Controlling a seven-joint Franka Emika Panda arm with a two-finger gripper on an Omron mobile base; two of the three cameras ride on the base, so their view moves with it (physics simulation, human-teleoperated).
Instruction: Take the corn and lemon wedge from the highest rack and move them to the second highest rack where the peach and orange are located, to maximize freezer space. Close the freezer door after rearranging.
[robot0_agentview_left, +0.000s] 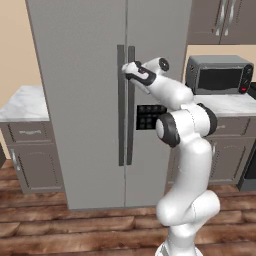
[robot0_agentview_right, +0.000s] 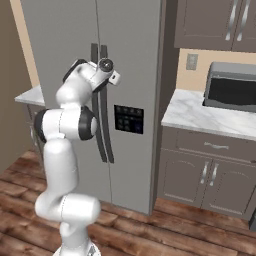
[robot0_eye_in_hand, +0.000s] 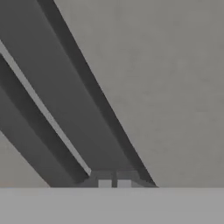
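Note:
The grey side-by-side fridge (robot0_agentview_left: 80, 100) stands with both doors closed, so the corn, lemon wedge, peach, orange and racks are hidden. Two dark vertical handles (robot0_agentview_left: 120, 125) run down the middle seam. My gripper (robot0_agentview_left: 127, 70) is right at the upper part of these handles, about level with the microwave. In the hand view the handles (robot0_eye_in_hand: 74, 100) cross the picture diagonally against the grey door (robot0_eye_in_hand: 166, 65). My fingertips (robot0_eye_in_hand: 114, 183) sit close together at the bottom, and I see nothing between them. From the right base view the handles (robot0_agentview_right: 106, 135) pass just behind my wrist.
A dark dispenser panel (robot0_agentview_left: 147, 116) sits on the right door below my forearm. A microwave (robot0_agentview_left: 218, 74) stands on the marble counter (robot0_agentview_left: 232, 105) right of the fridge. Another counter (robot0_agentview_left: 25, 102) with cabinets flanks the left side. Wooden floor (robot0_agentview_left: 75, 225) lies in front.

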